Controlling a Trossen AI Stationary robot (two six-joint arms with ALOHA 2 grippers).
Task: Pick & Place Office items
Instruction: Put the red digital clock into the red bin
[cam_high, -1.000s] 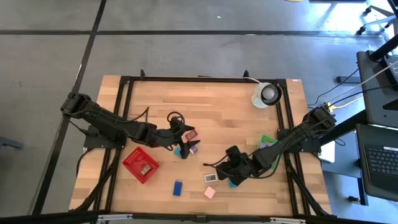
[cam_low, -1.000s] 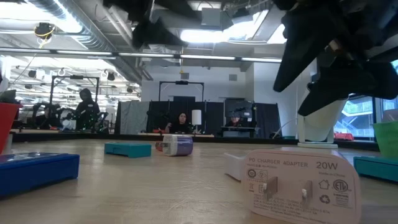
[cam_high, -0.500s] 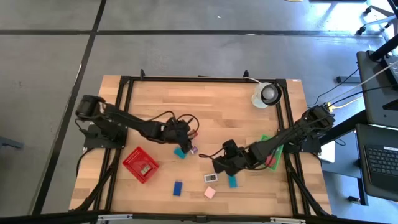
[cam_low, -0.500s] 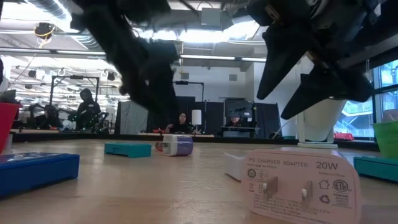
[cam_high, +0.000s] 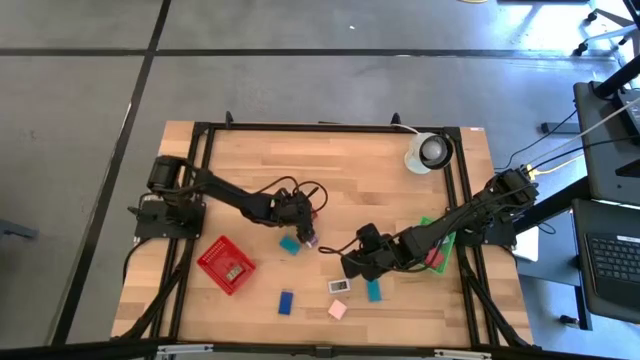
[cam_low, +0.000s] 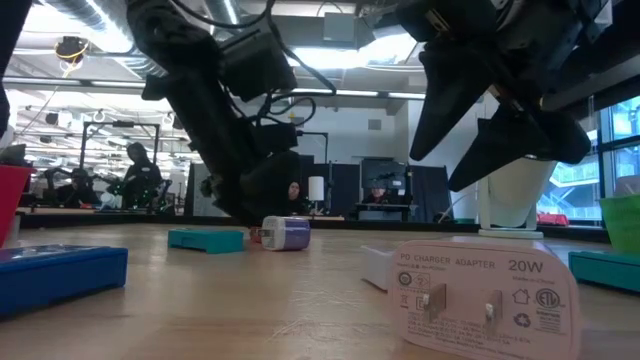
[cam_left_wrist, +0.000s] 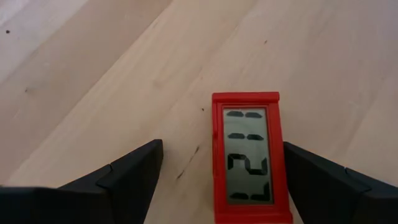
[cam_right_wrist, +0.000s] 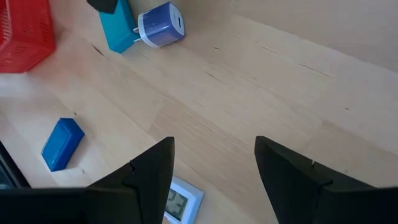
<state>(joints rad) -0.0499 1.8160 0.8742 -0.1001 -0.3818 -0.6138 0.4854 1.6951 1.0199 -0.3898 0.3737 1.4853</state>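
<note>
- Left end effector (cam_left_wrist: 217, 180) spread wide, low over the bench (cam_high: 360, 170), its fingers (cam_left_wrist: 124, 177) straddling a red clock (cam_left_wrist: 249, 155), not gripping.
- Right end effector (cam_right_wrist: 214, 168) part open, empty, hovering near the white clock (cam_right_wrist: 180, 202).

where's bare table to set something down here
The back of the table, between the rear frame rail and the white round object, is bare. It is also bare along the front-left edge below the red basket. The middle is crowded with small office items and both grippers.

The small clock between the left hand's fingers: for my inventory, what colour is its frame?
Red, around a grey display; the clock shows best in the left wrist view.
</note>
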